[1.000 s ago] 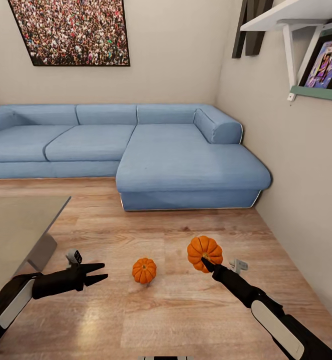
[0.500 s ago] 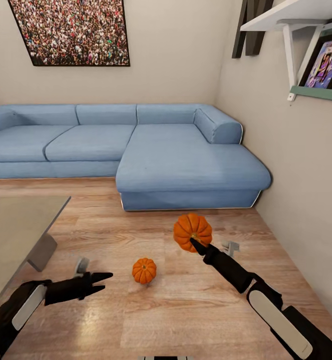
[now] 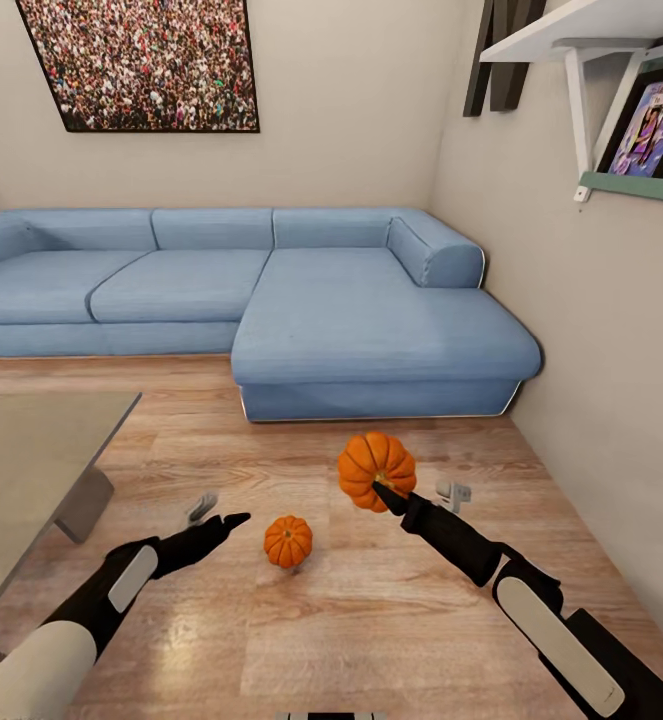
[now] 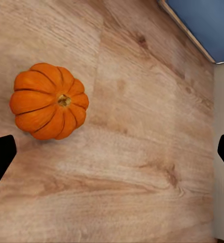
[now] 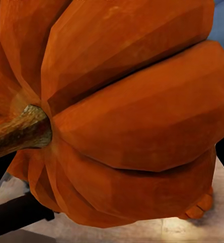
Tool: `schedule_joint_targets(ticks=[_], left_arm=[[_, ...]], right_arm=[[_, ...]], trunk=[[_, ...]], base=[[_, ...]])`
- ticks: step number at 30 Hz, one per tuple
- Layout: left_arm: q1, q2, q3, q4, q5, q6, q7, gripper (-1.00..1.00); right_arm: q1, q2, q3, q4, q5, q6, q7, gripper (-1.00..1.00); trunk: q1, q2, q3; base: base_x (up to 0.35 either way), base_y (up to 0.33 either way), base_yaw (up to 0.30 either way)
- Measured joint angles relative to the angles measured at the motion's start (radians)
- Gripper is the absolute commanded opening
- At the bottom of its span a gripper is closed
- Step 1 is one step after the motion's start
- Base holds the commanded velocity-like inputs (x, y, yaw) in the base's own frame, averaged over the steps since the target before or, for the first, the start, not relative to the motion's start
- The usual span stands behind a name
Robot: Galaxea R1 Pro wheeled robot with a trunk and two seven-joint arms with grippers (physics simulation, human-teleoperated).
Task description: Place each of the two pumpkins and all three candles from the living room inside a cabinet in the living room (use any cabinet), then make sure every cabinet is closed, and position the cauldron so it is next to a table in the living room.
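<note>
Orange pumpkin lifted, second one on the floor

Orange and ribbed, the held pumpkin (image 3: 376, 471) is clamped in the right gripper (image 3: 379, 490) above the wooden floor (image 3: 371, 620). The second pumpkin (image 3: 288, 541) sits on the boards between both arms. Just beside it, the left gripper (image 3: 229, 520) hovers with fingers spread wide. Behind stands the blue sofa (image 3: 271, 300); the table (image 3: 31, 450) edges in at left.

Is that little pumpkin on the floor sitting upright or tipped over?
Upright. The left wrist view looks down on the pumpkin on the floor, its stem centred and pointing up; the head view shows it resting on the wooden floor.
</note>
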Motion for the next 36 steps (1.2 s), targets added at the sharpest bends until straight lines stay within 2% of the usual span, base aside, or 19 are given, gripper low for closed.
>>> schedule_joint_targets(ticks=[3,12,17,19,29,36], left_arm=[[-0.001,-0.002,0.001,0.011,0.003,-0.02,-0.002,1.0],[-0.002,0.006,0.002,0.013,0.021,-0.023,0.011,1.0],[-0.002,0.009,0.001,0.007,0.025,-0.019,0.08,1.0],[-0.002,0.007,0.002,0.007,0.026,-0.018,0.089,1.0],[-0.002,0.004,0.002,0.008,0.026,-0.018,0.097,1.0],[-0.002,0.004,0.002,0.009,0.026,-0.018,0.098,1.0]], right_arm=[[0.0,-0.004,0.001,-0.007,0.001,0.001,0.001,-1.0],[0.0,-0.006,0.003,-0.029,-0.001,0.002,0.002,-1.0],[0.0,-0.001,0.003,-0.02,0.001,0.002,0.001,-1.0],[0.0,-0.001,0.003,-0.018,0.0,0.002,0.001,-1.0],[0.0,-0.001,0.004,-0.016,0.001,0.0,0.001,-1.0],[0.0,-0.001,0.004,-0.015,0.001,0.0,0.001,-1.0]], trunk=[[0.0,0.0,0.0],[0.0,0.0,0.0],[0.0,0.0,0.0],[0.0,0.0,0.0],[0.0,0.0,0.0],[-0.001,0.0,0.0]], base=[[0.0,0.0,0.0],[0.0,0.0,0.0],[0.166,-0.025,0.0],[0.068,-0.009,0.0],[0.098,-0.001,0.0],[0.303,0.0,0.0]])
